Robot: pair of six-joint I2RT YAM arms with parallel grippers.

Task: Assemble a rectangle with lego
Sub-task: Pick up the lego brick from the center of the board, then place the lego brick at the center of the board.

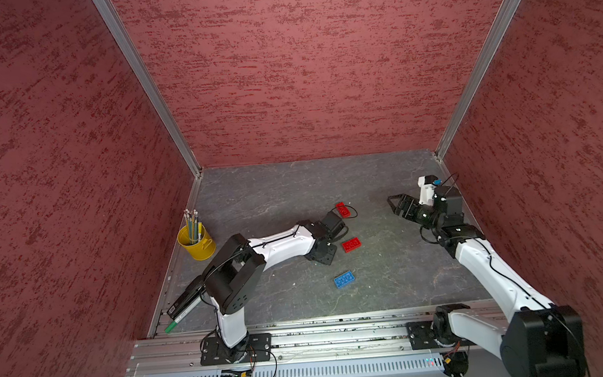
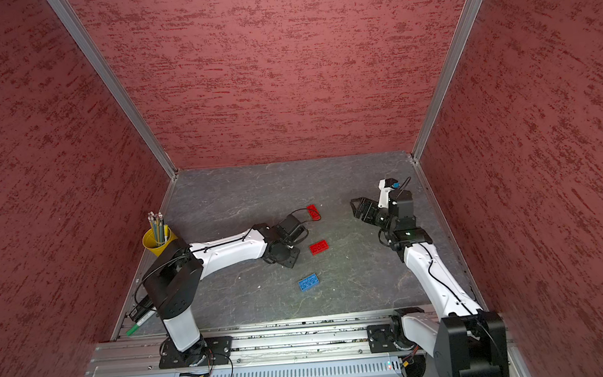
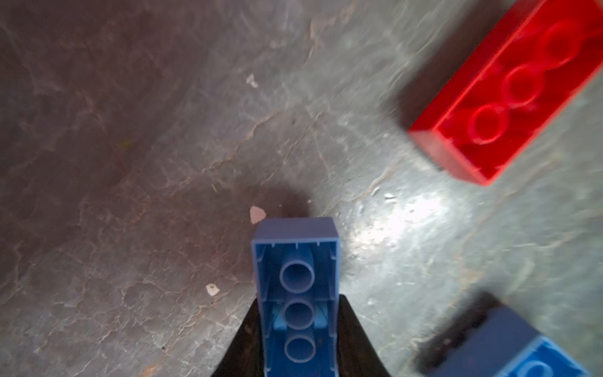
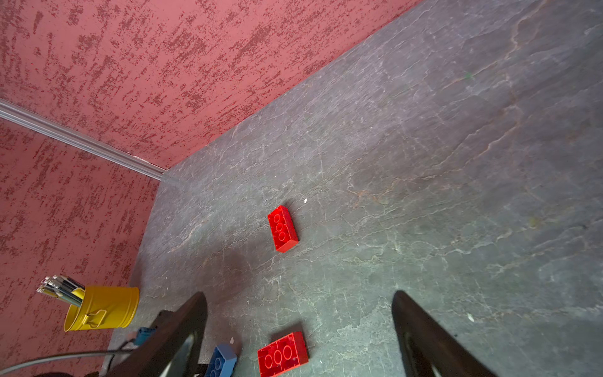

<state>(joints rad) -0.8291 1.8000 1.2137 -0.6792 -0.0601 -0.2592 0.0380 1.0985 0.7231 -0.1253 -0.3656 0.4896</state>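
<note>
Pinching a blue brick [image 3: 295,230] by its long sides, the left gripper [image 3: 298,339] hangs just left of the near red brick [image 1: 351,244], whose long axis runs left-right. The spread, empty right gripper [image 1: 392,206] sits well to the right. The far red brick [image 1: 343,209] and second blue brick [image 1: 344,279] lie apart, so there is no rectangle yet. The yellow cup [image 1: 201,250] holds pencils [image 1: 191,220].

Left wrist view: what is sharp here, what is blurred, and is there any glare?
Left wrist view: the held blue brick is sharp. The red brick and the second blue brick are smeared, likely by motion. A bright glare patch sits on the tabletop beside the held blue brick. Right wrist view: the tabletop texture is crisp.
</note>
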